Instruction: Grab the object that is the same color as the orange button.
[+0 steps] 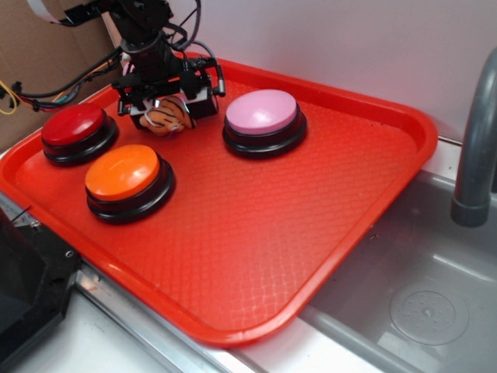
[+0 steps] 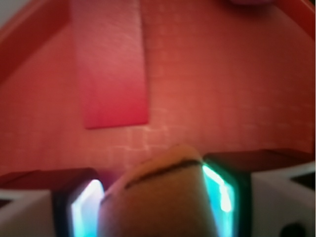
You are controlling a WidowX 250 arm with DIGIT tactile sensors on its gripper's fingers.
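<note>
I find nothing to read in either view: no words, brand marks, numbers or signs. The orange button, the red one to its left and the pink one on the far side carry plain domes, and the red tray shows only its embossed grid

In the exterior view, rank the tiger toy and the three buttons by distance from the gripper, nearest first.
1. Tiger toy, between the fingers of the gripper.
2. Red button and pink button, either side: too close to call.
3. Orange button, nearer the camera.
</note>
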